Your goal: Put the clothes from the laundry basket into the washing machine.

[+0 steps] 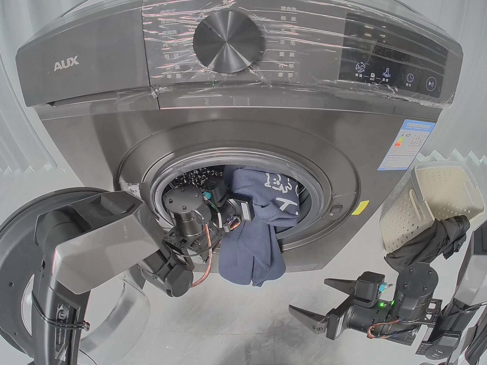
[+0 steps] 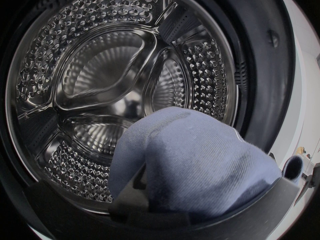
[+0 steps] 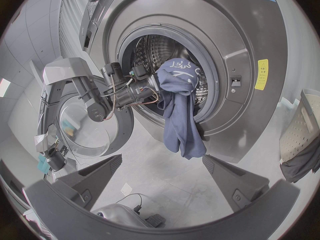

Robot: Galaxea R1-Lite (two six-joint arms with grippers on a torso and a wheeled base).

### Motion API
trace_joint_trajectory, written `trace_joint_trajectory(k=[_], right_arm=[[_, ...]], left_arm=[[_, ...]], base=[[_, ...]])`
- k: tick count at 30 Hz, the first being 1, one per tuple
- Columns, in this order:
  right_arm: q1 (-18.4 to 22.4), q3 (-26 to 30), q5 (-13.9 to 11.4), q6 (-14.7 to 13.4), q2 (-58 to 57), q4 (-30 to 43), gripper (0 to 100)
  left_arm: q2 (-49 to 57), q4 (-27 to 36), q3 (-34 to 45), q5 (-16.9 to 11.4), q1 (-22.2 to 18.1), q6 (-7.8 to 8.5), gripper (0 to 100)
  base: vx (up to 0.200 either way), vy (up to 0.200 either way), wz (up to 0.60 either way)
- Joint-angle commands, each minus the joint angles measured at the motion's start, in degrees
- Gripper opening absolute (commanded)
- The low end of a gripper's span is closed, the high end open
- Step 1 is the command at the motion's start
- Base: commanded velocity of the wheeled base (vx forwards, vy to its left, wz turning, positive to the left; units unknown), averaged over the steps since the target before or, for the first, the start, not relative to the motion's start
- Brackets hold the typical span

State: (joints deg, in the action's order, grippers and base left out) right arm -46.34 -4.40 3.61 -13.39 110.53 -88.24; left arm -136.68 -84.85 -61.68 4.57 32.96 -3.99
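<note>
The grey washing machine (image 1: 91,133) stands with its door swung aside. A navy blue garment (image 1: 256,244) hangs over the lip of the drum opening, part inside and most of it trailing down the front. My left gripper (image 1: 256,204) is at the drum mouth, shut on the garment; the cloth (image 2: 200,157) drapes over its fingers and hides them. Beyond lies the steel drum (image 2: 100,67). My right gripper (image 1: 310,296) hovers open and holding nothing, low over the floor, to the right of the machine. The cream laundry basket (image 1: 441,193) stands at far right with a black garment (image 1: 431,244) over its rim.
The round glass door (image 1: 20,280) stands swung out at the left, beside my left arm. Grey floor (image 1: 243,320) lies free in front of the machine, between door and basket. From the right wrist, the hanging garment (image 3: 180,124) and basket (image 3: 300,130) show ahead.
</note>
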Motion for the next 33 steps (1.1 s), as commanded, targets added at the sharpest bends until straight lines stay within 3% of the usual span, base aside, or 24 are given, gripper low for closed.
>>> trace_joint_trajectory(k=[1, 7, 9, 10, 16, 21, 24, 27, 32, 33], right_arm=[[-0.2, -0.2, 0.0, -0.1, 0.6, 0.0, 100], [-0.4, -0.3, 0.1, -0.1, 0.7, 0.0, 100], [-0.4, -0.3, 0.1, -0.1, 0.7, 0.0, 100], [-0.4, -0.3, 0.1, -0.1, 1.1, 0.0, 100], [-0.5, -0.3, 0.1, -0.1, 1.7, 0.0, 100], [-0.4, -0.3, 0.1, -0.1, 2.2, 0.0, 100], [-0.4, -0.3, 0.1, -0.1, 2.3, 0.0, 100], [-0.4, -0.3, 0.1, -0.1, 2.4, 0.0, 100], [-0.3, -0.5, 0.1, -0.1, 2.4, 0.0, 100], [-0.3, -0.5, 0.1, -0.1, 2.4, 0.0, 100]], left_arm=[[-5.1, 2.3, -6.4, 0.1, -0.7, 0.21, 0], [-9.3, 8.8, -18.7, 0.2, -2.8, 1.79, 0], [-9.3, 8.8, -18.7, 0.2, -2.8, 1.79, 0], [-11.0, 12.7, -23.4, 0.1, -3.4, 2.05, 0], [-16.2, 20.8, -38.0, 0.6, -4.8, 2.05, 0], [-18.2, 25.5, -44.8, 1.0, -5.1, 2.14, 0], [-20.8, 28.3, -51.4, 3.0, -5.5, 2.14, 0], [-22.0, 29.8, -52.9, 4.9, -6.1, 2.14, 0], [-21.3, 30.0, -52.9, 5.3, -6.6, 1.96, 0], [-20.8, 30.1, -52.9, 5.3, -6.6, 1.88, 100]], base=[[0.000, 0.000, 0.00], [0.000, 0.000, 0.00], [0.000, 0.000, 0.00], [0.000, 0.000, 0.00], [0.000, 0.000, 0.00], [0.000, 0.000, 0.00], [0.000, 0.000, 0.00], [0.000, 0.000, 0.00], [0.000, 0.000, 0.00], [0.000, 0.000, 0.00]])
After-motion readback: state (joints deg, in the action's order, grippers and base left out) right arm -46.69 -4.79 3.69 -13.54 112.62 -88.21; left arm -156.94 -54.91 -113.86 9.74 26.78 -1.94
